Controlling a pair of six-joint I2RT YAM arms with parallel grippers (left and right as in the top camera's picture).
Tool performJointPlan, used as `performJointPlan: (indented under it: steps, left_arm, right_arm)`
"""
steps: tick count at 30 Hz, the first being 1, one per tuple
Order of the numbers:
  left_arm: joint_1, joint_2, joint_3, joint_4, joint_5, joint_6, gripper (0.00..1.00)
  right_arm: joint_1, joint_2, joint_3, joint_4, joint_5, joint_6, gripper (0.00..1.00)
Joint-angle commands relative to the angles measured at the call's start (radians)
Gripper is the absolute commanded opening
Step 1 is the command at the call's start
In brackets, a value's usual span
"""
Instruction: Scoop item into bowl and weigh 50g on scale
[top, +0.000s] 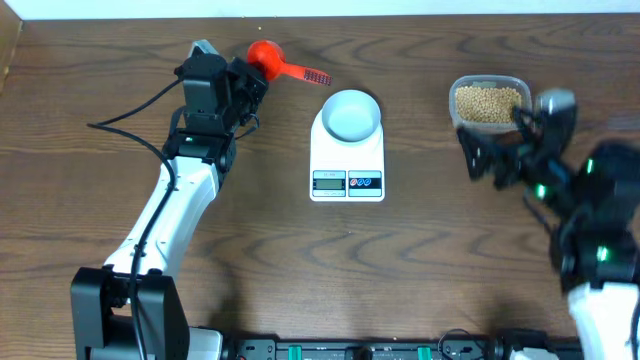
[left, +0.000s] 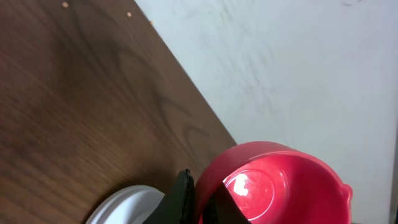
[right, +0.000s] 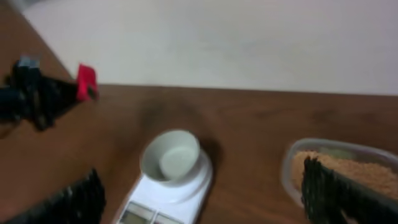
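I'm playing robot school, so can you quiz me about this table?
1. True or false: the small round pale blue-white bowl sits on the flat white digital scale.
2. Where are most small tan beans? A) bowl B) clear plastic tub C) red plastic scoop
3. Fill in: the left gripper is shut on the ____.
Key: 1 true; 2 B; 3 red plastic scoop.

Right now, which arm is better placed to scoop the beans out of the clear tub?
Right, I think. The left tool is shut on the red scoop, but by its cup, so it first needs to pass the handle to the right tool. The right tool is open and empty beside the tub.
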Motion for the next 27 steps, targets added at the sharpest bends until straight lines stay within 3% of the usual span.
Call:
performJointPlan:
  steps: [1,5,12,17,22,27]
  left_arm:
    - [-0.003,-0.011,0.017,0.004,0.027,0.002,0.07]
    - [-0.012,-0.011,0.017,0.003,0.036,0.002,0.07]
    - [-0.070,-0.011,0.017,-0.001,0.036,0.001,0.07]
    - [-0.129,-0.011,0.017,-0.004,0.035,-0.025,0.07]
    - [-0.179,-0.011,0.017,-0.004,0.012,-0.037,0.07]
    - [-0.190,-0.011,0.017,-0.004,-0.003,-0.106,0.07]
  right_arm:
    - [0.007,0.200,0.208,-0.057,-0.193,0.000,0.99]
    - [0.025,0.367,0.332,-0.053,-0.293,0.000,0.99]
    - [0.133,0.570,0.366,0.196,-0.526,0.001,0.99]
    - [0.172,0.636,0.365,0.229,-0.526,0.001,0.99]
    - [0.209,0.669,0.365,0.272,-0.486,0.112,0.99]
    - [0.260,0.673,0.365,0.280,-0.328,0.243,0.82]
